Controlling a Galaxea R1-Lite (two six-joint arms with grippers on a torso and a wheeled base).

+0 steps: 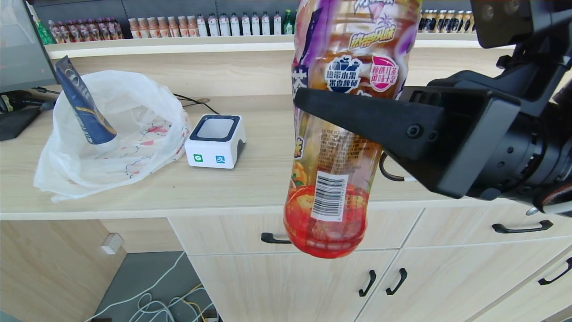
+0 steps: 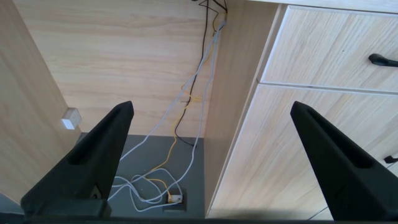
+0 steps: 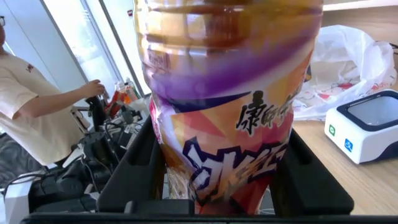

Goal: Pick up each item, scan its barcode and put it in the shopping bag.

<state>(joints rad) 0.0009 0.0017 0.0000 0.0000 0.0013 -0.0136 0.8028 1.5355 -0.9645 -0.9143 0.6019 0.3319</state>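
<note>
closest to your head cam, your right fingers (image 1: 380, 129) were clamped on the middle of a drink bottle (image 1: 333, 179). one dark finger lay across the front of the label and the other was tucked behind it. the bottle hung in the air, base down and roughly upright, with its barcode (image 1: 329, 197) facing the camera just above the red base. it sat out in front of the tabletop's front edge, off to the right of the scanner and well apart from it.

your left fingers (image 2: 93, 168) were spread wide with nothing between them. they were down low in front of the cabinet doors (image 2: 323, 56), above a tangle of cables (image 2: 155, 186) on the floor.

farther back on the tabletop (image 1: 268, 179), the white scanner (image 1: 216, 141) sat with its dark-rimmed window facing up. just left of it was the white shopping bag (image 1: 134, 134), slumped with its mouth open. couldn't tell if it touched the scanner. a blue pack (image 1: 82, 105) stood tilted inside the bag with its top poking out.

past that, at the far left, was the edge of a monitor (image 1: 22, 44). a shelf (image 1: 178, 40) with a row of bottles ran along the back.
</note>
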